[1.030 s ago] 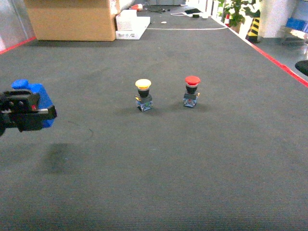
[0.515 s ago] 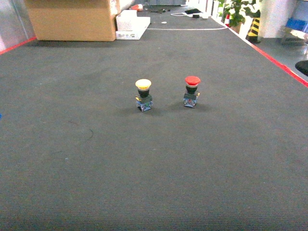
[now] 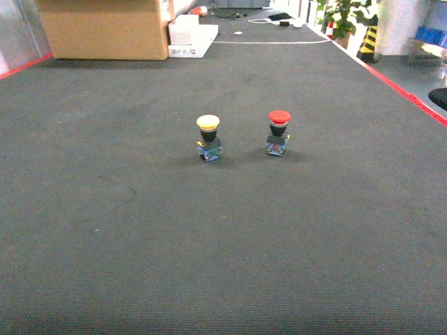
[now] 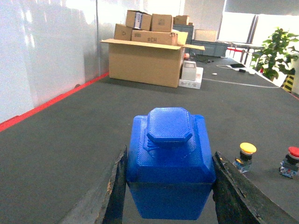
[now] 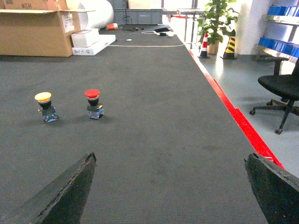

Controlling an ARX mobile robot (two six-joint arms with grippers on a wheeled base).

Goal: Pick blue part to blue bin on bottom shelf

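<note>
In the left wrist view the blue part (image 4: pixel 170 163), a chunky blue printed block with an octagonal knob on top, sits between the two dark fingers (image 4: pixel 117 186) of my left gripper (image 4: pixel 169 186), which is shut on it and holds it above the dark floor mat. My right gripper (image 5: pixel 170 191) stands wide open over bare mat, nothing between its fingers. Neither gripper shows in the head view. Blue bins on a shelf show at the top right of the head view and the right wrist view.
A yellow-capped push button (image 3: pixel 208 137) and a red-capped one (image 3: pixel 278 132) stand on the dark mat (image 3: pixel 223 244). A large cardboard box (image 3: pixel 105 28) and white boxes (image 3: pixel 192 36) sit at the back left. A red line (image 3: pixel 405 94) edges the mat; an office chair (image 5: pixel 282 88) stands beyond.
The left gripper with the blue part has moved out of the head view past its left edge. The two push buttons have not moved.
</note>
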